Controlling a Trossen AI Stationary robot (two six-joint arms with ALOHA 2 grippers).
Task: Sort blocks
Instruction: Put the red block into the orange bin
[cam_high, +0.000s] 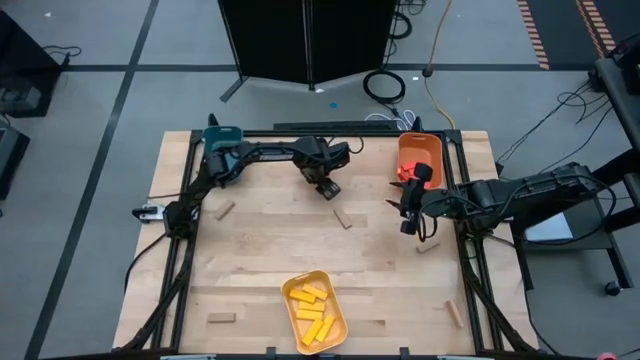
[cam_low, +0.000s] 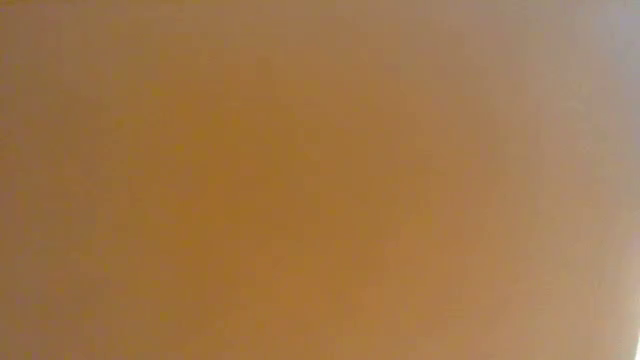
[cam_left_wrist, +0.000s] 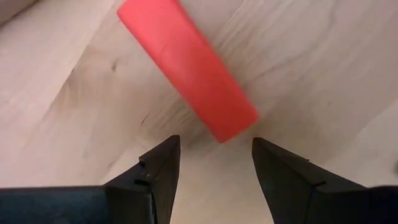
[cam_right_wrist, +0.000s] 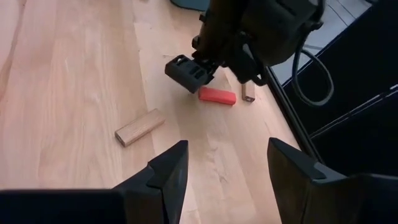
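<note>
Two arms work over the bench (cam_high: 260, 260). We see the left claw (cam_left_wrist: 214, 168) near the middle of the far edge, its fingers parted and holding nothing, with a red block (cam_left_wrist: 189, 65) lying flat on the wood just ahead of the fingertips and apart from them. In the right wrist view the same red block (cam_right_wrist: 217, 96) lies beside the left claw, with a tan block (cam_right_wrist: 249, 91) close by it and another tan block (cam_right_wrist: 138, 127) lying farther off on the wood. The right claw (cam_right_wrist: 227, 171) hangs over the bench's right side, just in front of the orange tray (cam_high: 420, 150) at the far right corner; its fingers are spread and we see nothing between them. Red blocks (cam_high: 405, 172) lie in that orange tray. Yellow blocks (cam_high: 312, 308) fill the yellow tray (cam_high: 330, 285) at the middle of the near edge. A teal tray (cam_high: 222, 133) sits at the far left corner. Loose tan blocks (cam_high: 344, 219) lie scattered on the wood: one near the left edge, one near the near left corner, one toward the near right corner and one by the right claw. The low view gives us only a plain orange-brown blur.
</note>
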